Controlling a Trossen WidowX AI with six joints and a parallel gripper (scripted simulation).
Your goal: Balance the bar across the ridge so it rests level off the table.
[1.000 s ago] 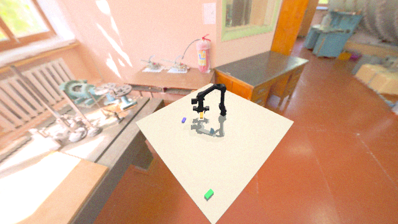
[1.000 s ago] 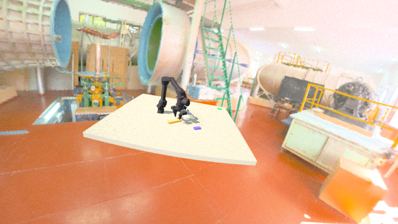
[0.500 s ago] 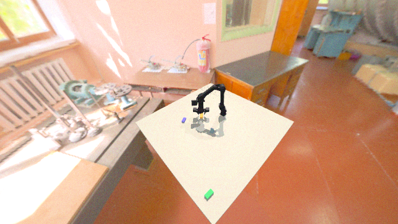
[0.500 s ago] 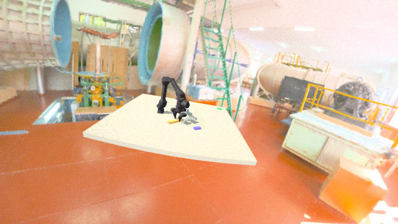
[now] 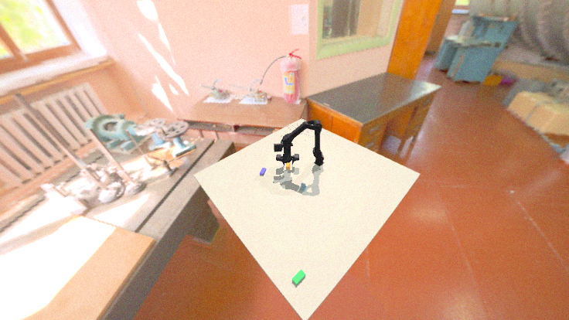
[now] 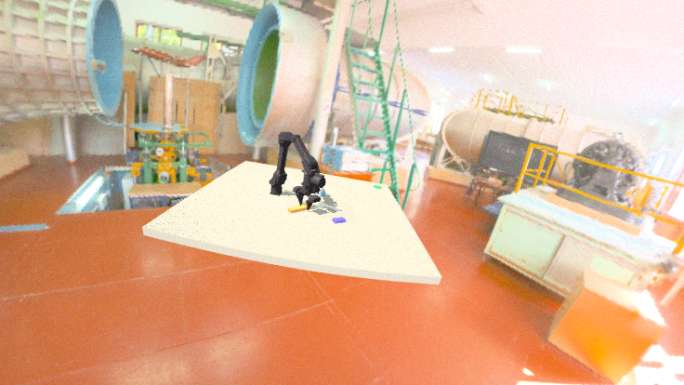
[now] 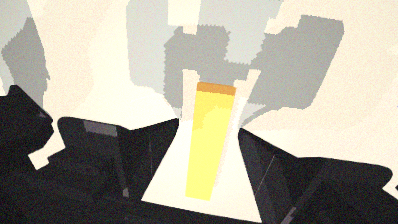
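The yellow-orange bar lies flat on the cream table. My gripper is open and low over the bar, with one finger on each side of it. In the wrist view a strip of table shows between the bar and each finger. The ridge is likely the small blue-grey piece, which stands in the arm's shadow; its shape is hard to make out. It does not show in the wrist view.
A small purple block lies on the table a short way from the bar. A green block lies near the far corner from the arm. The arm's shadow covers the table around the blue-grey piece.
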